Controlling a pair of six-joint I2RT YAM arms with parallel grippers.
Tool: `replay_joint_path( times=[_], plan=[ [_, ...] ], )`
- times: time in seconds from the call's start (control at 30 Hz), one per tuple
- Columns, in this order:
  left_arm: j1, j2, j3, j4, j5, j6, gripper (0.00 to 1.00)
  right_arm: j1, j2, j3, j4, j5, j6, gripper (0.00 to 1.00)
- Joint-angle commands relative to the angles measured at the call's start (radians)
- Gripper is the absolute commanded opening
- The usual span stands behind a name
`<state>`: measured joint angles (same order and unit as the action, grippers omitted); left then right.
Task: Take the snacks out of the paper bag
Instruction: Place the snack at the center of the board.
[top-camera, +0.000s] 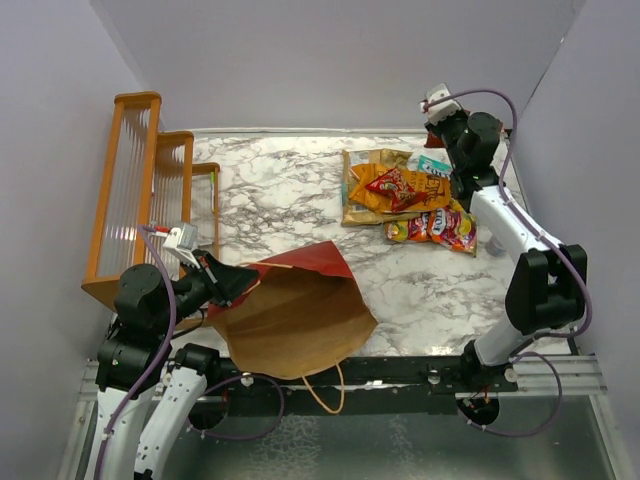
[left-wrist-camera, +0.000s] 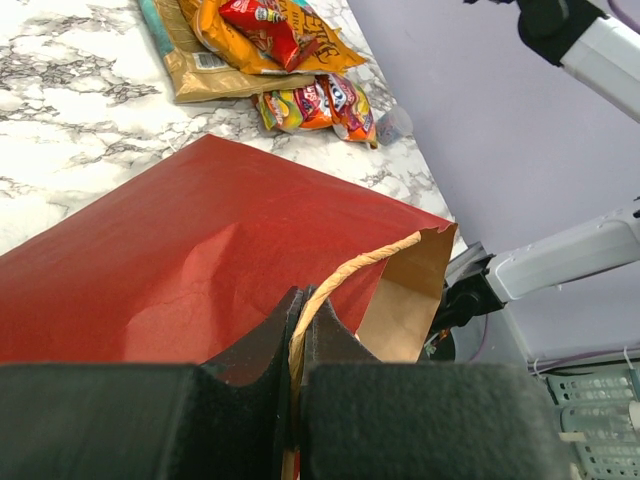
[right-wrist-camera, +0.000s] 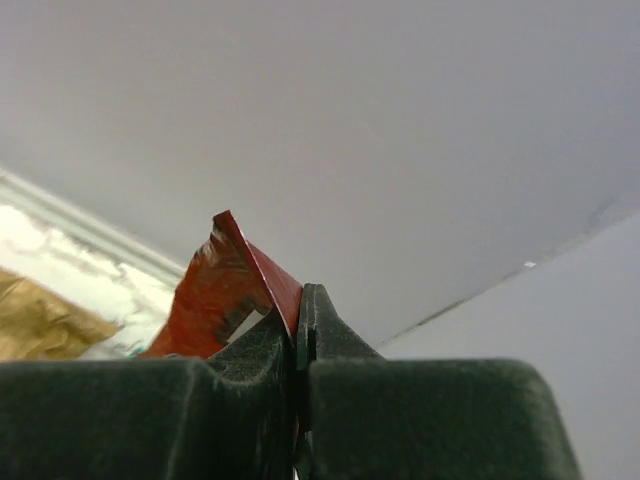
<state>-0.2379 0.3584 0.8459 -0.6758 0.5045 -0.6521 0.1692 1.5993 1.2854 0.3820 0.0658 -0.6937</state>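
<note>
The paper bag (top-camera: 295, 315) lies on its side at the near left, dark red outside (left-wrist-camera: 180, 270) and brown inside. My left gripper (top-camera: 225, 280) is shut on the bag's twisted tan handle (left-wrist-camera: 345, 272), which runs between the fingertips of the left gripper (left-wrist-camera: 300, 305). The snacks lie in a pile at the back right: an orange-brown chip bag (top-camera: 368, 205), a red packet (top-camera: 408, 186), red-yellow candy packs (top-camera: 440, 228) and a teal-white pouch (top-camera: 433, 163). My right gripper (top-camera: 443, 145) is above them, and in its wrist view the right gripper (right-wrist-camera: 300, 300) is shut on a dark red packet (right-wrist-camera: 225, 290).
An orange wooden rack (top-camera: 150, 190) stands along the left wall. A second tan handle loop (top-camera: 325, 395) of the bag hangs over the table's near edge. Grey walls close in the back and both sides.
</note>
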Motion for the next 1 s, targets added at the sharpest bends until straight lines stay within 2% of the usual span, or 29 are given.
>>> replay_joint_path(
  times=[0.0, 0.13, 0.33, 0.47, 0.53, 0.6, 0.83, 0.97],
  plan=[
    [-0.003, -0.007, 0.001, 0.022, -0.012, -0.001, 0.0, 0.006, 0.023, -0.068, -0.031, -0.199, 0.016, 0.01],
    [-0.003, -0.016, -0.002, 0.024, -0.01, -0.014, 0.0, 0.011, -0.009, -0.257, -0.003, -0.312, 0.119, 0.01],
    [-0.003, 0.008, -0.002, 0.042, 0.009, -0.017, 0.0, 0.045, -0.072, -0.519, 0.055, -0.351, 0.273, 0.01],
    [-0.003, 0.064, 0.032, 0.069, 0.021, 0.0, 0.0, 0.046, -0.109, -0.616, 0.076, -0.34, 0.298, 0.02],
    [-0.003, 0.116, 0.054, 0.104, 0.041, 0.001, 0.0, 0.046, -0.127, -0.628, 0.059, -0.342, 0.298, 0.05],
    [-0.003, 0.168, 0.07, 0.172, 0.075, -0.022, 0.0, 0.046, -0.152, -0.634, 0.044, -0.35, 0.316, 0.13],
    [-0.008, 0.408, 0.171, 0.463, 0.195, -0.142, 0.0, 0.046, -0.284, -0.618, -0.033, -0.411, 0.421, 0.59],
    [-0.012, 0.527, 0.239, 0.617, 0.214, -0.244, 0.0, 0.046, -0.355, -0.565, -0.119, -0.442, 0.447, 0.69]
  ],
)
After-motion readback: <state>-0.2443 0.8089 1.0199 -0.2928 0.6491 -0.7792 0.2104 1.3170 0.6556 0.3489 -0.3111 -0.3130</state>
